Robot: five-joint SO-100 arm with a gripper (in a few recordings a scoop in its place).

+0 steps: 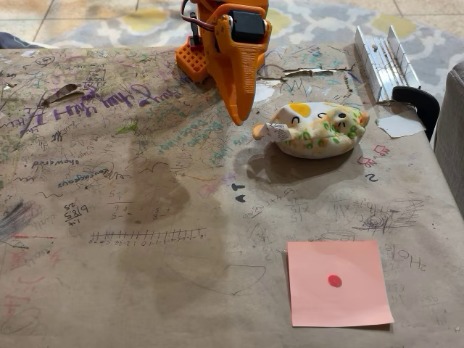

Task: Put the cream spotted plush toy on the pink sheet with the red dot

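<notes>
Since the cream spotted plush toy (317, 129) looks soft and light, squeeze its round middle | pincer (238, 114) looks closed, holds nothing

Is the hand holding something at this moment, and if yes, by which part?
Nothing is held. The hand hangs beside the cream spotted plush toy, which lies on the table.

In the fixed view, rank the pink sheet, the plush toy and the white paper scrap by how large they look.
1. the pink sheet with the red dot, though it lies nearest the camera, which enlarges it.
2. the cream spotted plush toy, a similar width, so the order of these two is unsure.
3. the white paper scrap, clearly smallest.
</notes>
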